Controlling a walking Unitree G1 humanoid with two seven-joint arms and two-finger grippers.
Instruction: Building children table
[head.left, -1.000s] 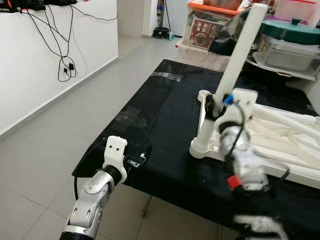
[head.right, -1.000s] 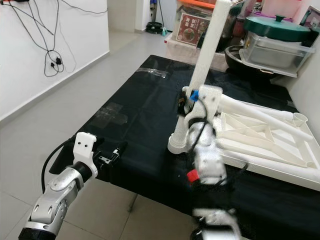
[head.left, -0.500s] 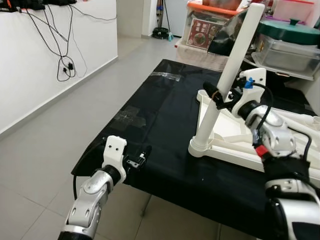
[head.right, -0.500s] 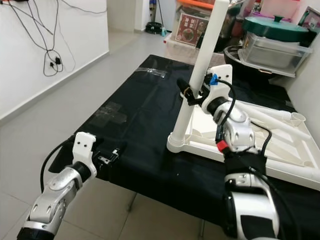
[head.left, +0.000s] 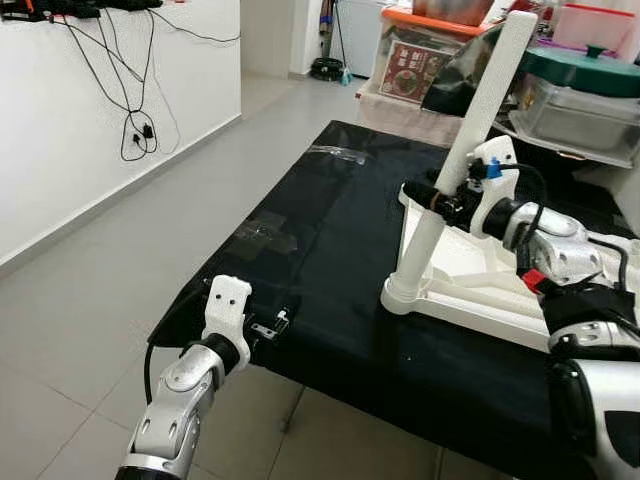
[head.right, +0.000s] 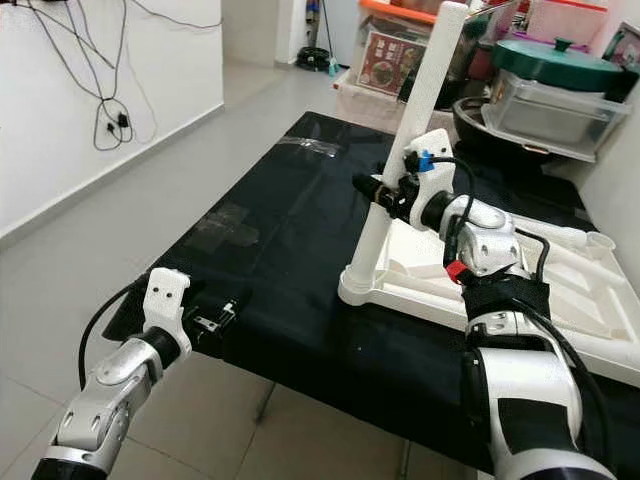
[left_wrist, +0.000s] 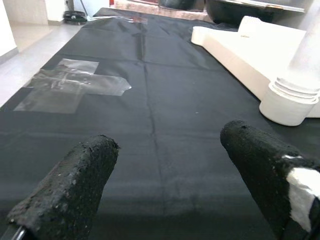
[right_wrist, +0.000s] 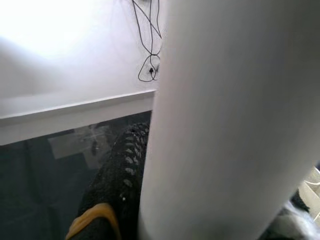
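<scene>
Since a second before, right arm had turned with its gripper staying at the leg, and the blur on it was gone; left arm and the parts on the cloth had not shifted. Right gripper (head.left: 441, 197) was clamped round the white table leg (head.left: 474, 130) roughly at mid-height, black fingers wrapped on either side of the tube. In the right wrist view the leg (right_wrist: 220, 115) stood right against the lens, with one dotted black finger (right_wrist: 117, 185) pressed along its side. Leg stood tilted, its top leaning away from the robot, its foot seated in the round socket (head.left: 407, 292) at the near left corner of the upturned white tabletop (head.left: 480, 305). Tabletop lay flat, underside up, ribs and crossbars showing, on the right part of the black cloth-covered work surface (head.left: 320, 250). Left gripper (head.left: 277, 325) hovered at the near left edge of the cloth, well apart from the tabletop, fingers spread and holding nothing; left wrist view showed both black fingertips (left_wrist: 75, 185) apart over bare cloth, clear tape patches (left_wrist: 75, 85) ahead and the leg's socket base (left_wrist: 289, 102) off to one side. Storage boxes and a green-lidded pot (head.left: 585, 70) stood behind the surface; black cables (head.left: 135, 130) hung on the white wall at left.
</scene>
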